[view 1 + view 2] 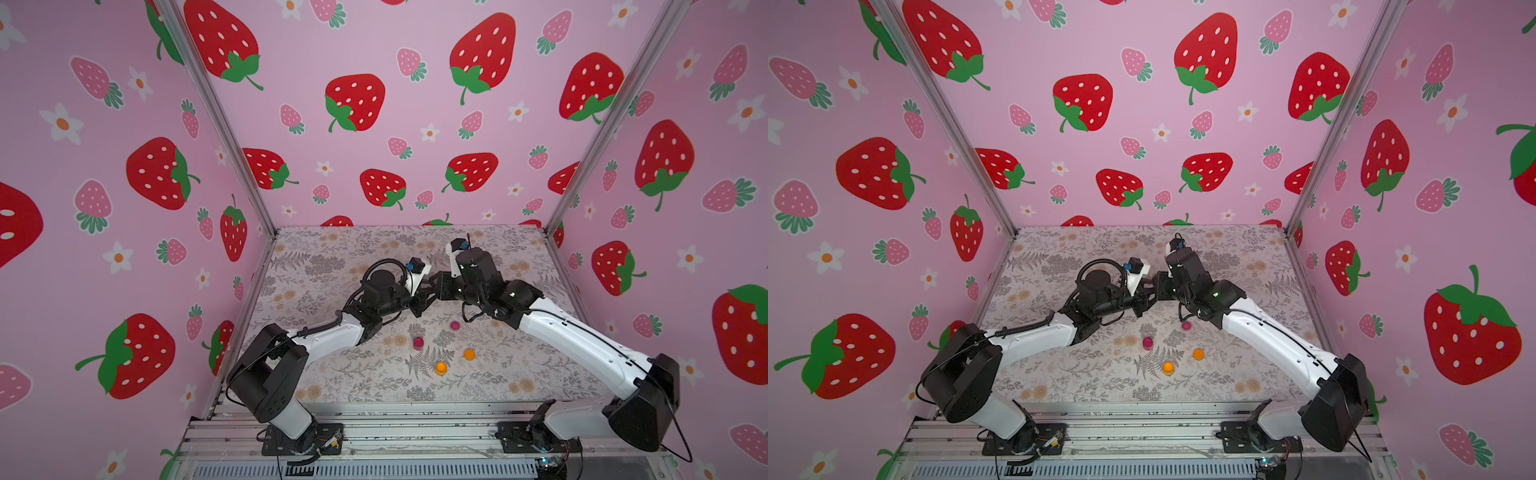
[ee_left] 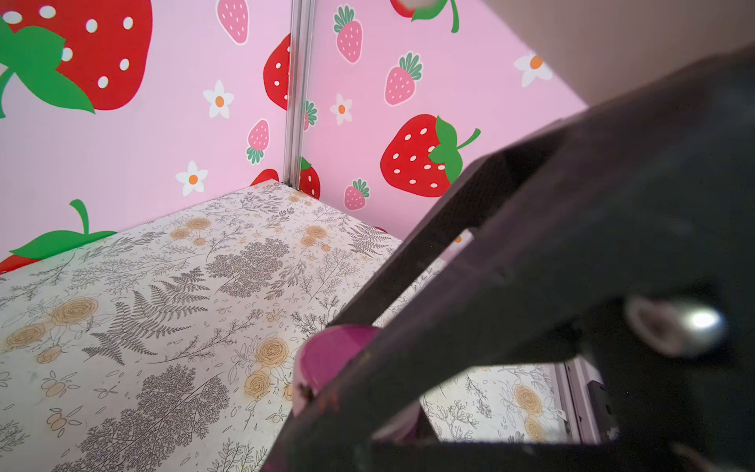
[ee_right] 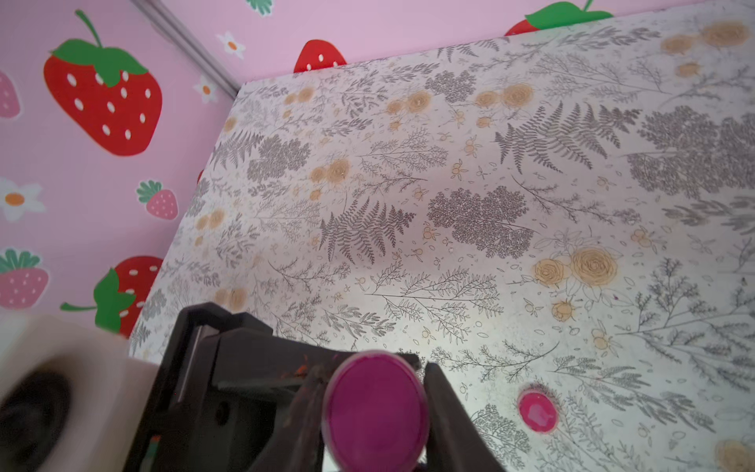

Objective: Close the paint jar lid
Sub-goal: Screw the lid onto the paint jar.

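Note:
Both arms meet in mid-air over the middle of the table. In the right wrist view a round magenta lid [image 3: 376,408] faces the camera, and my right gripper [image 3: 375,370] has a dark finger tight against each side of it. The left wrist view shows the magenta paint jar [image 2: 333,359] with its clear wall, partly hidden behind a dark finger. My left gripper [image 1: 420,298] is shut on this jar, tip to tip with the right gripper [image 1: 437,287]. In both top views the held jar and lid are hidden by the grippers.
On the floral table [image 1: 332,374] below the arms stand a magenta pot [image 1: 418,342], a second magenta piece [image 1: 454,325] and two orange pots [image 1: 441,368] [image 1: 469,354]. The right wrist view shows a pink round piece [image 3: 537,412]. Strawberry-print walls close in three sides.

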Controlling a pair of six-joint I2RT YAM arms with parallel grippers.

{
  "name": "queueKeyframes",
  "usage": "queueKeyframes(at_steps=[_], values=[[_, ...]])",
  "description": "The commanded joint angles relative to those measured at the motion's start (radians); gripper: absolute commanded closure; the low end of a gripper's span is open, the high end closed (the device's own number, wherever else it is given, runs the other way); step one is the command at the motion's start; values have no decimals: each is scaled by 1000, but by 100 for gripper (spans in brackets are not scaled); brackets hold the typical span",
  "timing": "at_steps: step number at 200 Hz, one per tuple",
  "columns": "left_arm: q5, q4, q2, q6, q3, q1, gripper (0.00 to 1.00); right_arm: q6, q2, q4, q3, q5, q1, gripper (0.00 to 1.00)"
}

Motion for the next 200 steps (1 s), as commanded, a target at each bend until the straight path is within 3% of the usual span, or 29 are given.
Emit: queueKeyframes(at_steps=[1,17,36,68,98,116,138,200], values=[[-2,119,-31,28,76,-25,100,107,-12,-31,3,20,42,46],[26,105,-64,24,48,-18,100,58,-66,-94,28,-23,13,28],[90,121,-108,-15,-4,12,100,-32,-145,-134,42,-166,-71,17],[193,109,-169,-45,-71,30,100,-201,-187,-194,99,-562,-250,12],[261,91,-215,-63,-100,31,100,-403,-157,-253,167,-793,-327,14],[274,74,-236,-66,-108,31,100,-521,-116,-307,204,-865,-327,16],[280,71,-252,-74,-113,30,100,-573,-94,-299,203,-919,-326,19],[287,60,-261,-79,-111,28,100,-619,-50,-309,205,-899,-276,23]])
